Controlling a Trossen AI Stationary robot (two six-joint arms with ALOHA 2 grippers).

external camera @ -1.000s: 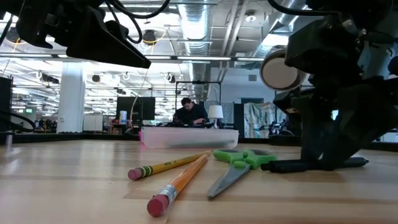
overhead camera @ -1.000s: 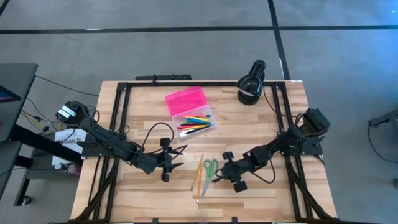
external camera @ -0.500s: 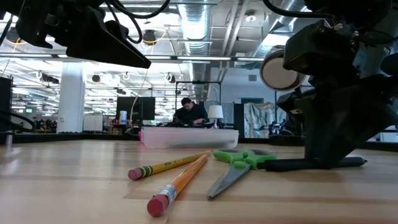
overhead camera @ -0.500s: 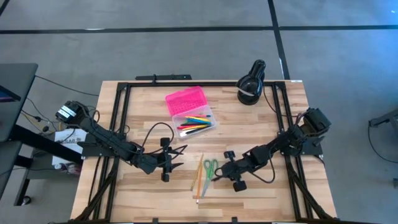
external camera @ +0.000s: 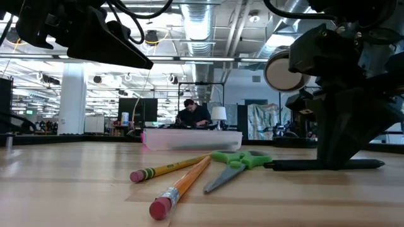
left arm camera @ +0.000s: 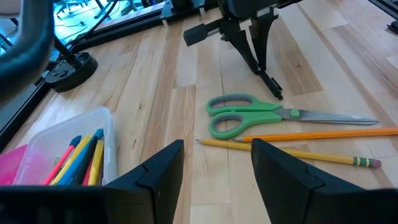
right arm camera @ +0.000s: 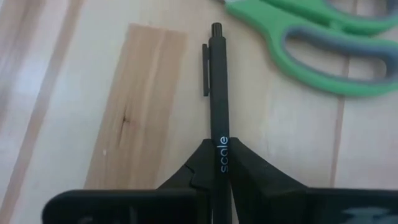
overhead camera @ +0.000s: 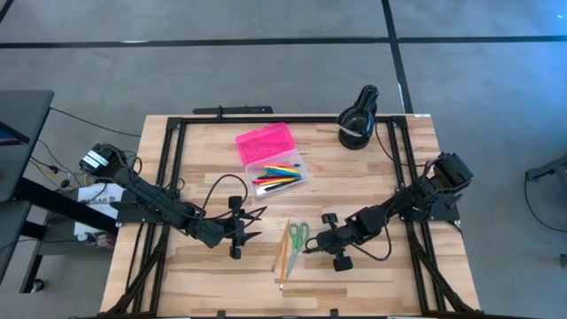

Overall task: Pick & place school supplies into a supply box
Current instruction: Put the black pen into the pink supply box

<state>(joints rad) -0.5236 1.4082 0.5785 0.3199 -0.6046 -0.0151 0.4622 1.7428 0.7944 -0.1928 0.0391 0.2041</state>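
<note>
Matt black pen (right arm camera: 218, 106), green plastic scissors (left arm camera: 244, 116) (steel blades), pale smooth wooden table (overhead camera: 372, 168).

The right arm is reaching in from the table's right edge, bent at the elbow and stretched low toward the middle of the table. Its gripper (overhead camera: 312, 247) is pointing down at the tabletop, with the two fingers (right arm camera: 198, 169) pinching a black pen (right arm camera: 217, 93) between their tips. The left arm is lying along the table's left side, angled inward, and its gripper (overhead camera: 257, 225) is hanging above the wood with its fingers (left arm camera: 163, 167) spread apart, holding nothing.
</note>
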